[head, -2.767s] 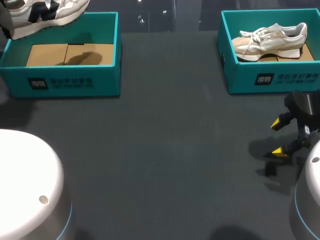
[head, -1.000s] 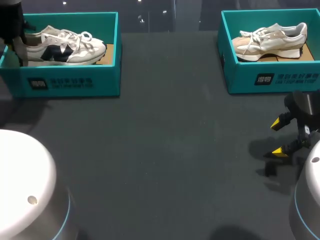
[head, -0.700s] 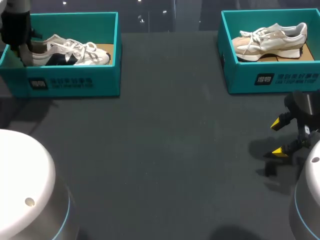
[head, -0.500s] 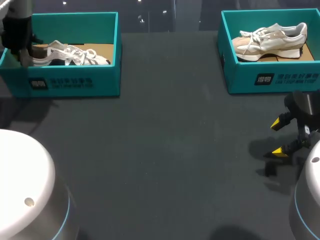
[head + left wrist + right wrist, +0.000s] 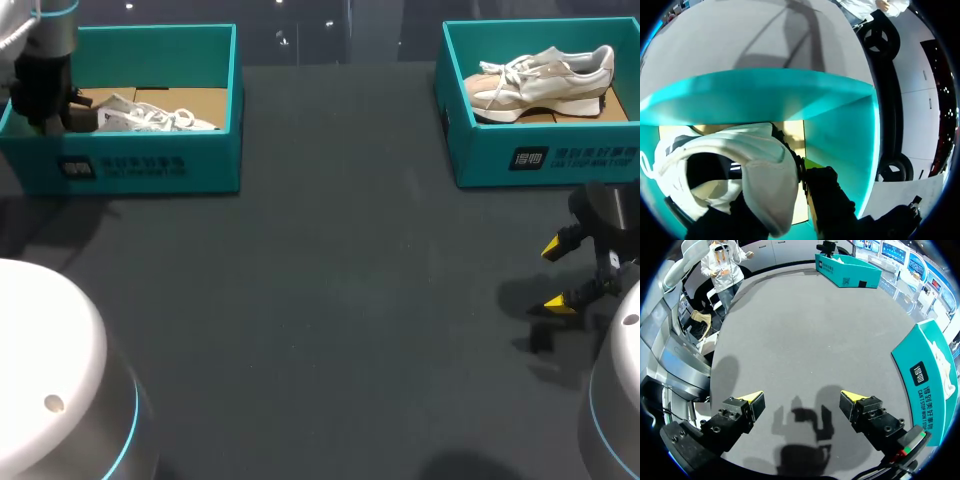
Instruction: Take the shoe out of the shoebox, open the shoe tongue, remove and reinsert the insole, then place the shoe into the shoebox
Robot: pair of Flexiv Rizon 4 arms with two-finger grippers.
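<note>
**Last step nearly done; release outstanding**

The white shoe [image 5: 150,117] lies on its sole inside the shoebox [image 5: 140,165] at the far left of the worktop [image 5: 330,300]. The left fingers [image 5: 827,195] appear clamped on its heel collar, though one is hidden. The right fingers [image 5: 745,407] stand apart above the worktop. Judged: only letting go and withdrawing remain.

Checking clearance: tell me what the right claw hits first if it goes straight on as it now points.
Probably bare table, where its shadow falls just ahead of the open right claw. The teal shoebox stands off to one side, likely outside that line.
</note>
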